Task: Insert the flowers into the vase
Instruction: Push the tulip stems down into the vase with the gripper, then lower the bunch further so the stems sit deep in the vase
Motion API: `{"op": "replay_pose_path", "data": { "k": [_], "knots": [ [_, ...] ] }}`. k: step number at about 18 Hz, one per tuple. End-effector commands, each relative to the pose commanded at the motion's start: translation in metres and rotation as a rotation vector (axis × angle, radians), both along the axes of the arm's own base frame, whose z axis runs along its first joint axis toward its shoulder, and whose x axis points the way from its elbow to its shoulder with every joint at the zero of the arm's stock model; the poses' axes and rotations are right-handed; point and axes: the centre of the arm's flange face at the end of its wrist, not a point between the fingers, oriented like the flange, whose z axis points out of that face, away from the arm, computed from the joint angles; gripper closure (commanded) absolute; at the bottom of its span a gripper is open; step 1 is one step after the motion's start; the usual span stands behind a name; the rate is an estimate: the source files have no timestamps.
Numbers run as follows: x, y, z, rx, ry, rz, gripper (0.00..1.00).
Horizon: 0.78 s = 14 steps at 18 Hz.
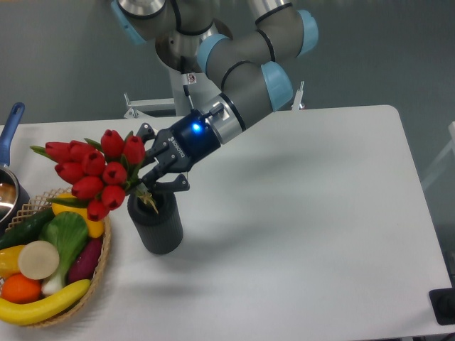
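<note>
The gripper point(151, 183) holds the flowers point(96, 172) with its fingers point(173, 187) closed on the bunch just below the leaves, where the stems are bound and a firm hold is possible without crushing the red buds. The stems run down from the fingers into the round mouth of the vase point(156, 222), which stands on the table point(298, 213) directly below the fingers; how deep they reach cannot be told, since the rim hides them. The buds lean out to the far side of the fingers from the arm, overhanging the basket point(99, 266) of fruit and vegetables, because the bunch is gripped at a slant. The insertion appears well begun; before release, the bunch probably needs bringing more upright, lest its top-heavy lean tip the vase.
</note>
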Motion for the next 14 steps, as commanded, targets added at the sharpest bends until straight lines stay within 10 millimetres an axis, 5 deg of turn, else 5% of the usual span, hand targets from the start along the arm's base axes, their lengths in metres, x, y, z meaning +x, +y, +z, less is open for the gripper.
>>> {"op": "replay_pose_path", "data": {
  "k": [14],
  "knots": [
    [0.0, -0.004, -0.046, -0.012, -0.021, -0.009, 0.69]
  ]
}}
